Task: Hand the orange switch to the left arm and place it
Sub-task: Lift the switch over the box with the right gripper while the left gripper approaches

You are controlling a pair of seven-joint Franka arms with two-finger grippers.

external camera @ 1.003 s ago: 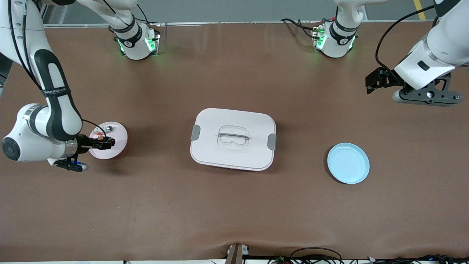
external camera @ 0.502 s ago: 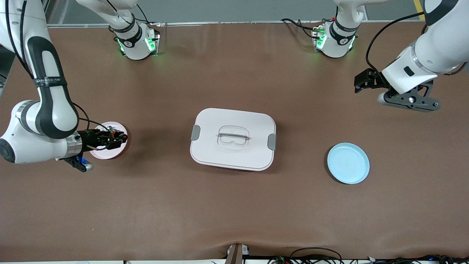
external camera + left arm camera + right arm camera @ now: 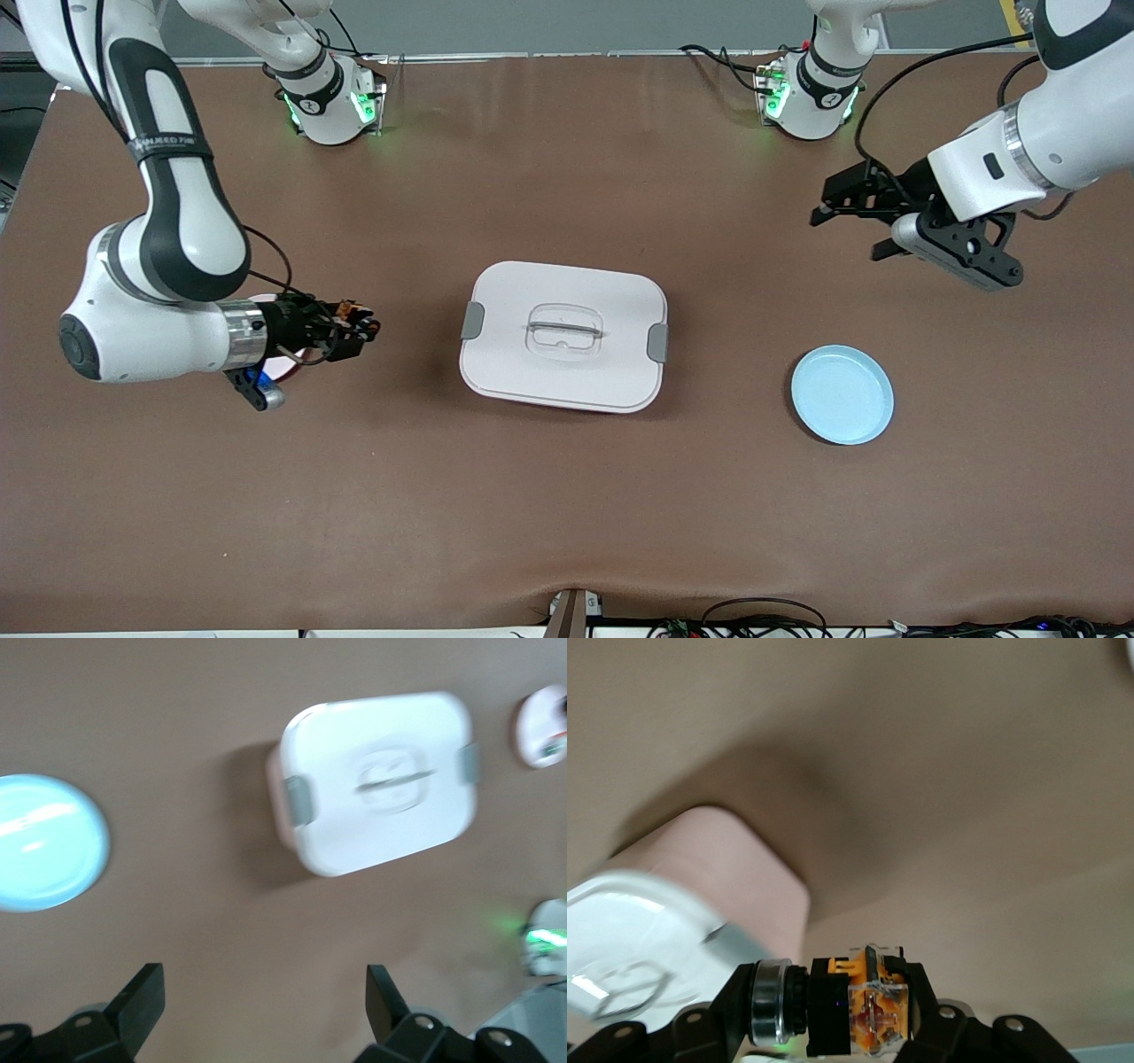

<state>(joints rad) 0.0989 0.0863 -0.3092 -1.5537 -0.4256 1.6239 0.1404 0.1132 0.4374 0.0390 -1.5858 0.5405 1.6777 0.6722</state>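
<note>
My right gripper (image 3: 365, 329) is shut on the orange switch (image 3: 357, 317), a small black part with an orange end. It holds the switch above the table between the pink plate (image 3: 262, 299) and the box (image 3: 563, 335). In the right wrist view the switch (image 3: 864, 1010) lies crosswise between the fingers, with the box (image 3: 682, 921) close by. The box is white with grey latches and sits mid-table. My left gripper (image 3: 842, 232) is open and empty, in the air at the left arm's end of the table. The left wrist view shows its fingers (image 3: 142, 1001) wide apart over bare table, with the box (image 3: 381, 780) farther off.
A light blue plate (image 3: 842, 394) lies at the left arm's end, nearer the front camera than the left gripper; it also shows in the left wrist view (image 3: 44, 842). The pink plate is mostly hidden under the right arm. Both arm bases stand along the table's edge farthest from the front camera.
The right gripper has come off the pink plate with the switch and moved toward the box. The left gripper has moved toward the middle of the table.
</note>
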